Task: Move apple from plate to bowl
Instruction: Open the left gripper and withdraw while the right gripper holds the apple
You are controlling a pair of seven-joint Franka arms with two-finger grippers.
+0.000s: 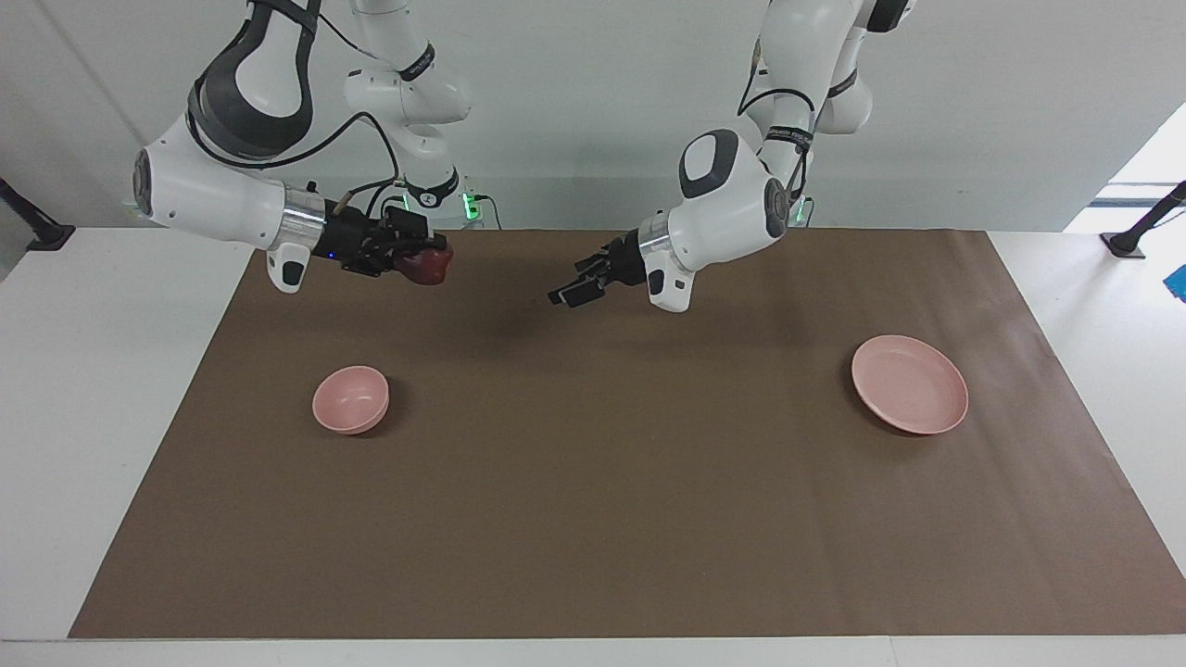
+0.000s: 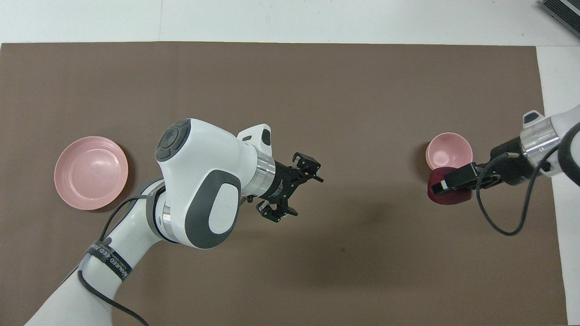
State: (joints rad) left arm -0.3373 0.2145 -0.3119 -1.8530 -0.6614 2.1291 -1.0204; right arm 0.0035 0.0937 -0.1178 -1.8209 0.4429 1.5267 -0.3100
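Brown mat (image 1: pixel 593 519); dark red apple (image 1: pixel 428 266) (round, small) clamped in right gripper (image 1: pixel 422 259).

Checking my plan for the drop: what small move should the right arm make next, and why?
Probably carry the apple over the bowl before lowering: the right gripper, shut on it, hangs high over the mat, not yet over the empty bowl. The left gripper waits open at mid-table.

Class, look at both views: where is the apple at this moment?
The apple is in the air, held by the right gripper at the right arm's end of the table, near the bowl, not in it.
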